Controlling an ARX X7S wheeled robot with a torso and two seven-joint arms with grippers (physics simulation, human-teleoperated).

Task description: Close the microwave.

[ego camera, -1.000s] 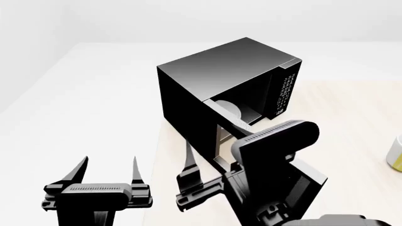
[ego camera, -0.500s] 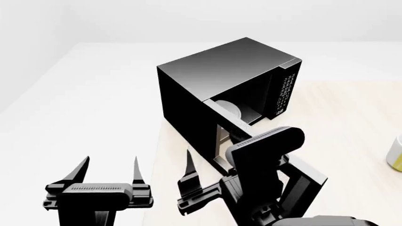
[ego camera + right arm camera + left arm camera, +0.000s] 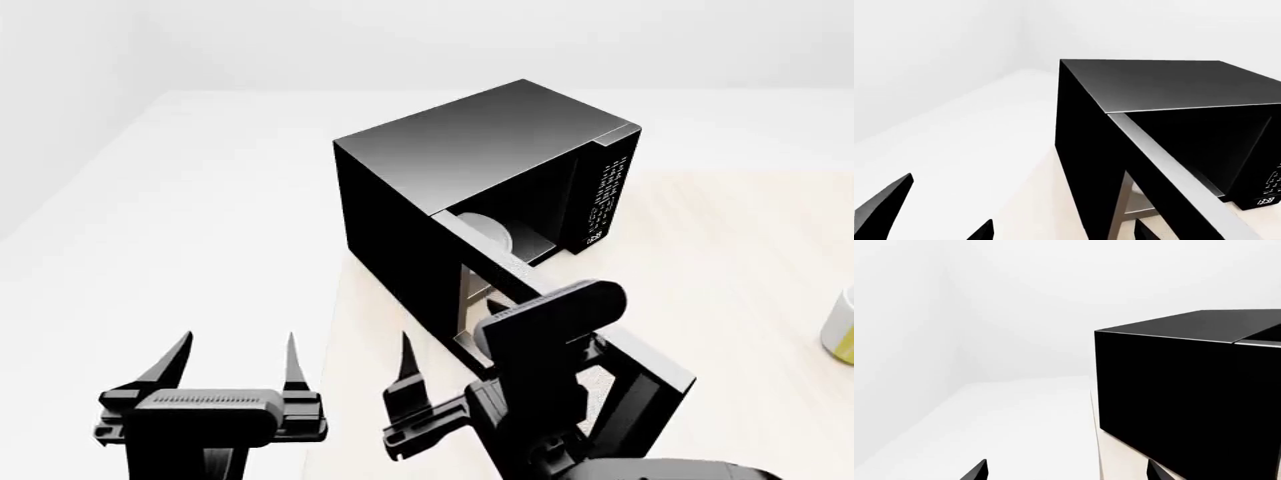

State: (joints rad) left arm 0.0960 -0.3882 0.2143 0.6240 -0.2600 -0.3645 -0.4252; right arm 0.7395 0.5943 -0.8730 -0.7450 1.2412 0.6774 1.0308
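nearest us in the head view, our left end effector [image 3: 230, 372] hangs low at the left with its two pointed fingers spread wide, gripping nothing, over the white surface beside the table [image 3: 747, 260]. just to its right, our right end effector [image 3: 447, 375] sits in front of the microwave's [image 3: 467, 170] open door [image 3: 641, 385]; one slim finger [image 3: 404, 365] stands up clear of the door's near edge, while the other is hidden behind the bulky wrist housing, so we cannot tell from here how wide it is (the right wrist view shows dark finger tips well apart at the frame edge, with nothing between them).

beyond the end effectors, the door swings out toward us from the microwave's left front edge, standing wide open. the microwave itself rests on the pale wooden table near its left edge, turned at an angle, its black top catching a grey sheen. inside the cavity we see the white round plate [image 3: 491, 232], and to the right of the opening the button panel [image 3: 607, 195] with white markings.

at the far right edge of the head view, a yellow and white object [image 3: 841, 325] stands on the table, cut off by the frame.
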